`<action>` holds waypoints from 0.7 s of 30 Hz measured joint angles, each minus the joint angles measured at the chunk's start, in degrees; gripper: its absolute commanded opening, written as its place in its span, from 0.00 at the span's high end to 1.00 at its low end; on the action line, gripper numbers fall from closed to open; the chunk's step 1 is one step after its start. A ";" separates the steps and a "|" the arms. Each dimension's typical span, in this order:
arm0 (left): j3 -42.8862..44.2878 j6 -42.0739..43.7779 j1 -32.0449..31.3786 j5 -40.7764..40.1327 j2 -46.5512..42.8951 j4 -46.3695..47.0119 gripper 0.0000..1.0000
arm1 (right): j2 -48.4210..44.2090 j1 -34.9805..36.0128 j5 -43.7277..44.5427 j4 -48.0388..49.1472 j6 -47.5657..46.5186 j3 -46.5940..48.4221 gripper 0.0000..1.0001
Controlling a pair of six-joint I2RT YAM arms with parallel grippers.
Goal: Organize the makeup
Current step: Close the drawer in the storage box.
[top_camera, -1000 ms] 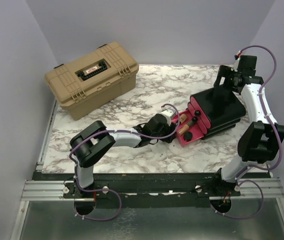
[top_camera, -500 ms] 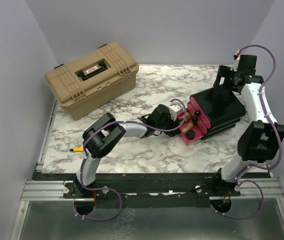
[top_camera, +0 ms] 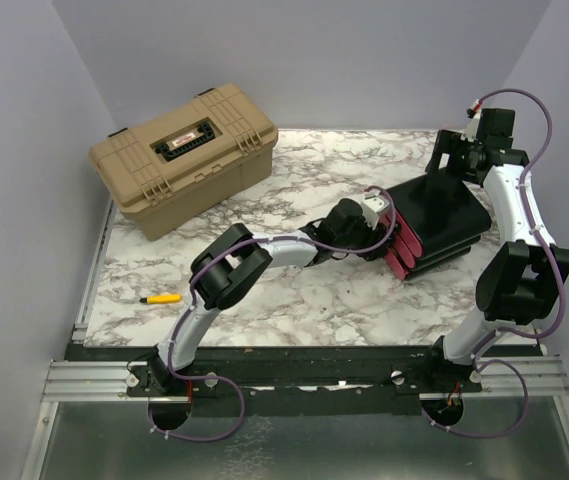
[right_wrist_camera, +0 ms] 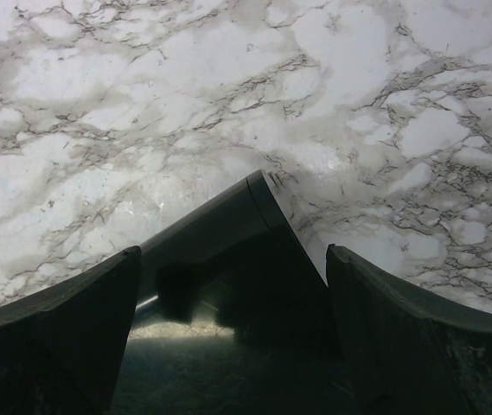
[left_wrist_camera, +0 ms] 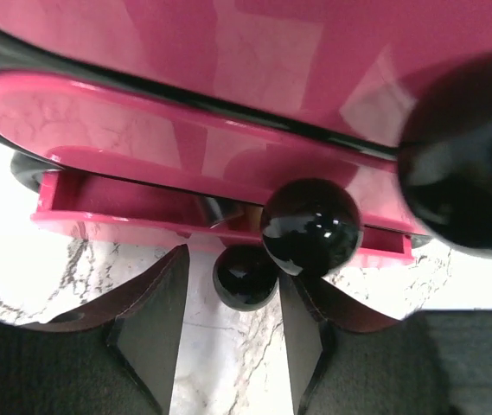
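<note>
1. Your left gripper (left_wrist_camera: 235, 268) is at the pink front of the black box (top_camera: 442, 215). Its fingers are partly spread, one on each side of the lowest small black knob (left_wrist_camera: 246, 277). A gap shows on one side of the knob, so they are not clamped on it.
2. The bottom drawer (left_wrist_camera: 142, 194) of the box stands out only a crack. The makeup (left_wrist_camera: 247, 216) shows as a copper-brown sliver in that slit, and the rest of it is hidden.
3. A larger black knob (left_wrist_camera: 310, 226) sits just above the small one, on the next drawer front up.
4. Your right gripper (right_wrist_camera: 233, 251) is at the back corner of the box, with its fingers spread wide. The corner lies between them, but you cannot tell whether the pads touch it.
5. The yellow pen (top_camera: 162, 298) lies on the marble table (top_camera: 294, 300), well apart from the box on its front side.
6. The tan case (top_camera: 184, 158) stands closed, well apart from the box, beyond that same side towards the back wall.
</note>
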 measured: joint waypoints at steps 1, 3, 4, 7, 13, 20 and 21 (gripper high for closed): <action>0.42 -0.35 0.00 0.00 0.68 0.02 0.51 | 0.00 0.00 0.02 0.00 0.00 0.00 0.08; 0.90 -1.60 -0.11 0.02 2.27 1.01 0.50 | 0.00 0.00 0.00 0.00 0.00 0.00 0.08; 0.90 -2.01 -0.13 -0.02 2.54 1.33 0.50 | 0.00 0.00 0.00 0.00 0.02 0.00 0.08; 0.28 -3.61 -0.55 -0.74 3.21 3.72 0.48 | 0.00 0.00 -0.02 0.02 0.04 0.00 0.08; -6.03 -7.78 -1.70 -4.92 4.66 19.45 0.48 | -0.02 -0.02 -0.24 0.24 0.09 -0.11 0.08; -8.70 -12.07 -2.62 -7.30 10.21 36.89 0.48 | -0.15 -0.26 -0.57 2.08 0.07 -0.79 0.08; -8.70 -12.74 -2.75 -7.61 10.93 38.69 0.47 | -0.15 -0.31 -0.57 2.23 0.04 -0.81 0.08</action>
